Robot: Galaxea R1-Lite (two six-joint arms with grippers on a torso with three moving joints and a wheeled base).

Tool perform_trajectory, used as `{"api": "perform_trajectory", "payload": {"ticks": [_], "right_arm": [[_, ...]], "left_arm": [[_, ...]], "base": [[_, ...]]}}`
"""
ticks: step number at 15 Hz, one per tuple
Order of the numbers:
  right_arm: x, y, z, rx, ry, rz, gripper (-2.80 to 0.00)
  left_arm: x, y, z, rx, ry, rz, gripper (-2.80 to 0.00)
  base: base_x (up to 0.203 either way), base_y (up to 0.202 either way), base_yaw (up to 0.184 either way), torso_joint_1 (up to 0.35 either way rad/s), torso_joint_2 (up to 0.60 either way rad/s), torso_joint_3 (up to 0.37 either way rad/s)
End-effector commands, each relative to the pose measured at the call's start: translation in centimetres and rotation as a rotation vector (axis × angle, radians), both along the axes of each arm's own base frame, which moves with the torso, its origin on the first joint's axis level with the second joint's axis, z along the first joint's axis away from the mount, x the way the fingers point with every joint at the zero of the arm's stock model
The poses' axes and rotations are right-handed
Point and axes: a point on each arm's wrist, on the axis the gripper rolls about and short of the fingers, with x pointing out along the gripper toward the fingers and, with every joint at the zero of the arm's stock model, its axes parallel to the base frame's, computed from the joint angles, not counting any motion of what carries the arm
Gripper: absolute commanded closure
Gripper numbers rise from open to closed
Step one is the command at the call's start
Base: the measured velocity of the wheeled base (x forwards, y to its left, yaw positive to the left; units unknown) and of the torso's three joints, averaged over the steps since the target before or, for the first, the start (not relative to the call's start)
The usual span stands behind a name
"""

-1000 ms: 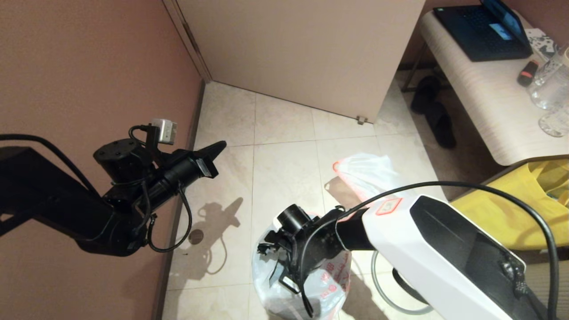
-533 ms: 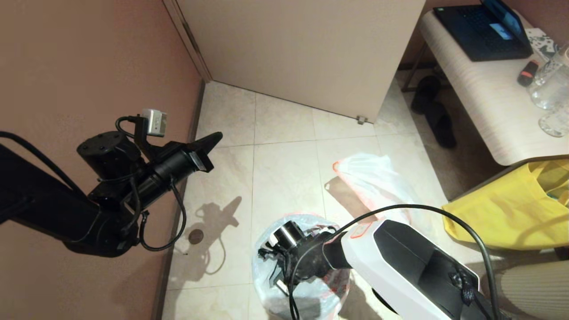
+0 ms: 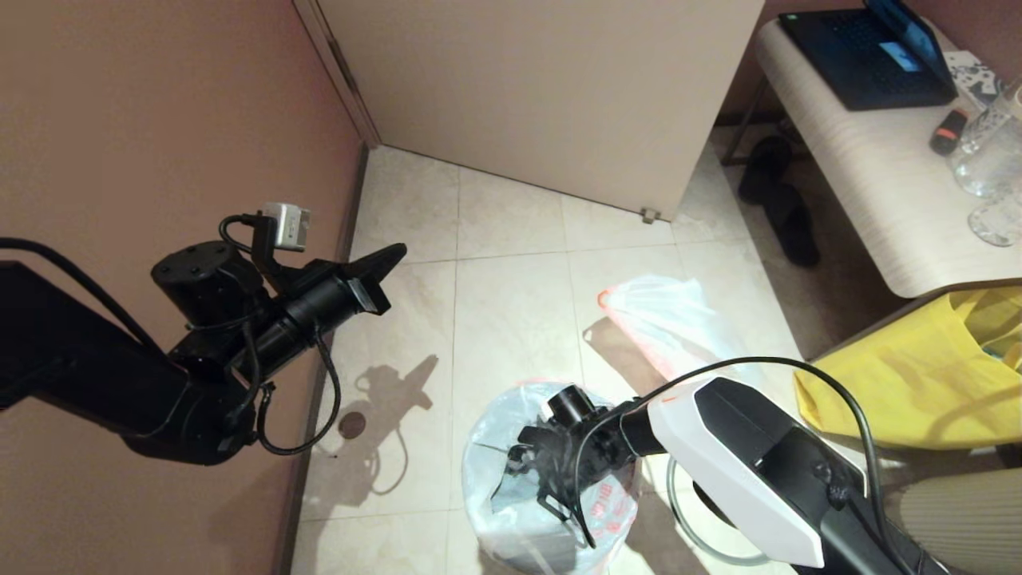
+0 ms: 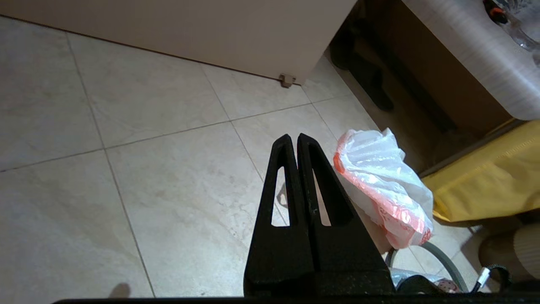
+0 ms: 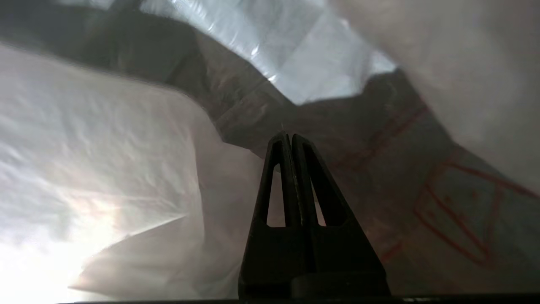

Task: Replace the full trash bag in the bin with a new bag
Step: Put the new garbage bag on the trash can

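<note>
Right gripper [image 3: 551,471]: fingers pressed together, gripping nothing, inside the thin translucent white new bag [image 3: 495,447] with red print.
Left gripper [image 3: 391,259]: fingers together, empty, over open tiled floor [image 3: 511,319] near the wall edge.
Full trash bag [image 3: 667,315]: white plastic with pink rim, on the floor beside the yellow tote [image 3: 910,383].

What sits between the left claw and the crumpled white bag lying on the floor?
Nothing visible. The left gripper hangs shut in the air, and only bare floor tiles separate it from the full trash bag. The right gripper is down inside the new bag.

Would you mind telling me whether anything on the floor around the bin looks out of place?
Yes: the grey hoop lies loose on the tiles beside the new bag rather than clamping it, and the full trash bag sits slumped on the floor behind.
</note>
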Motion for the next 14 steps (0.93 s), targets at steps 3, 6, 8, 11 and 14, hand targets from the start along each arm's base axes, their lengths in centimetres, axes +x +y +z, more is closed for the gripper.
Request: {"api": "perform_trajectory", "payload": {"ticks": [3, 6, 8, 11, 14], "right_arm": [[-0.2, -1.1, -3.9, -0.039, 0.047, 0.069, 0.00], [-0.6, -0.9, -5.1, -0.058, 0.048, 0.106, 0.00], [-0.6, -0.9, -5.3, -0.063, 0.051, 0.107, 0.00], [-0.5, -0.9, -4.8, -0.059, 0.040, 0.106, 0.00], [-0.2, -0.5, 0.0, -0.017, 0.002, 0.107, 0.00]], "left_arm": [[0.7, -0.2, -1.2, 0.003, 0.028, -0.005, 0.00], [0.8, -0.2, -1.4, 0.004, 0.034, -0.005, 0.00], [0.8, -0.2, -1.4, 0.004, 0.032, -0.005, 0.00], [0.9, -0.2, -1.5, 0.003, 0.034, -0.005, 0.00], [0.9, -0.3, -1.5, 0.003, 0.036, -0.007, 0.00]], "base": [[0.000, 0.000, 0.000, 0.000, 0.00, 0.000], [0.000, 0.000, 0.000, 0.000, 0.00, 0.000], [0.000, 0.000, 0.000, 0.000, 0.00, 0.000], [0.000, 0.000, 0.000, 0.000, 0.00, 0.000], [0.000, 0.000, 0.000, 0.000, 0.00, 0.000]]}}
